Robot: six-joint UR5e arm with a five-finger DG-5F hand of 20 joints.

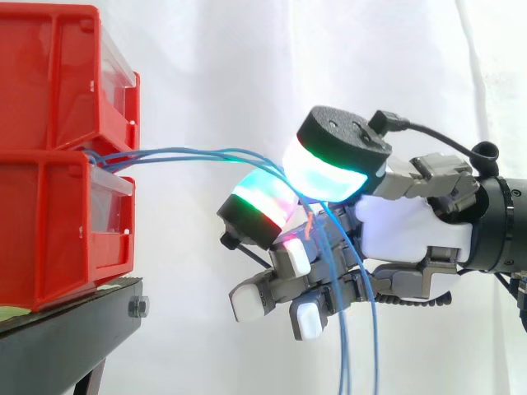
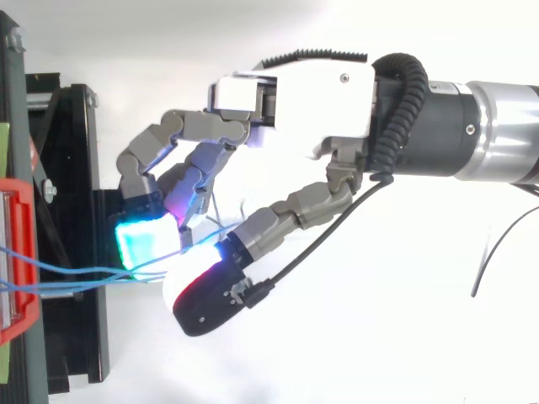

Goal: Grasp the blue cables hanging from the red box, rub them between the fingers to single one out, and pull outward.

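**My hand** (image 1: 412, 226): closed in a pinch on the blue cables. My fingers are curled, and two glowing pads (image 1: 329, 169) meet over the strands, one white and green, the other cyan and red. From above, my hand (image 2: 295, 101) reaches in from the right with the fingers bent toward the boxes.

**Blue cables** (image 1: 189, 154): several thin blue strands.
- They run nearly level and close together from the boxes to my pads.
- They pass between the pads, then drop down in front of my palm and past my lower fingers to the bottom edge of the side view.
- From above, the cables (image 2: 76, 273) show as a narrow bundle entering the pinch from the left.

**Upper red box** (image 1: 49, 82) and **lower red box** (image 1: 41, 239): stacked to the left of my hand, apart from it. The cables come out where the two meet.

**Black stand** (image 1: 66, 329): under the lower box.

**White curtain** (image 1: 247, 66): behind everything.
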